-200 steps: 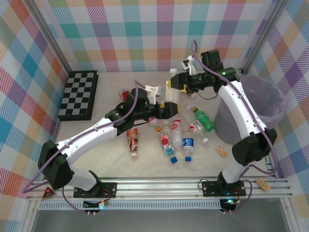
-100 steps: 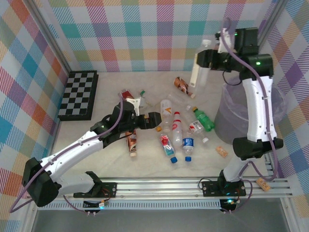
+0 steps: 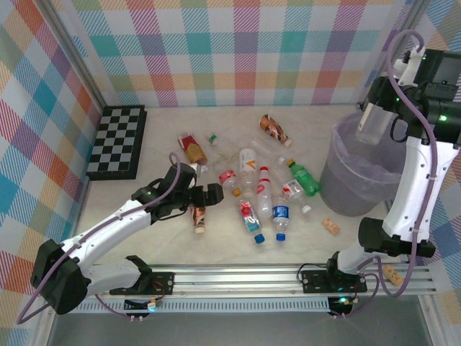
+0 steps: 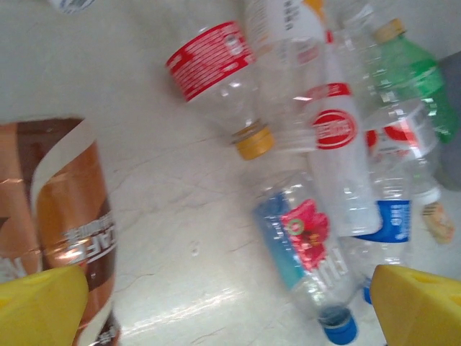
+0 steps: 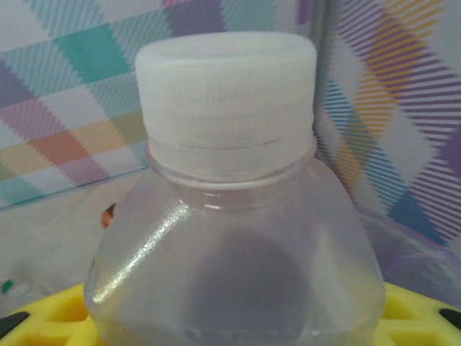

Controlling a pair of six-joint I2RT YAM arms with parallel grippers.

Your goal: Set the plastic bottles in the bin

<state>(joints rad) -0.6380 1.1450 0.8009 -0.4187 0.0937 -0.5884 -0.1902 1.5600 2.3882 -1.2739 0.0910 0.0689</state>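
Above the bin [image 3: 344,189], far right: we see a clear bottle [image 3: 371,131] clamped in the right gripper [image 3: 377,114].
Bin: grey, purple-lined; its contents we cannot tell.
Loose bottles [image 3: 265,189]: lying mid-table, left of the bin.
Left gripper [image 3: 205,200]: jaws wide apart by a brown bottle [image 3: 199,215].
Right wrist view: the held bottle's white cap [image 5: 226,101].
Left wrist view: a yellow-capped, red-labelled bottle [image 4: 216,79].

- You find the chessboard [image 3: 117,141] at the left of the frame, well apart from the plastic bottles [image 3: 264,189] lying at centre.
- The bin [image 3: 346,189] stands right of them.
- One raised bottle [image 3: 372,124] hangs above the bin's rim, upper right.
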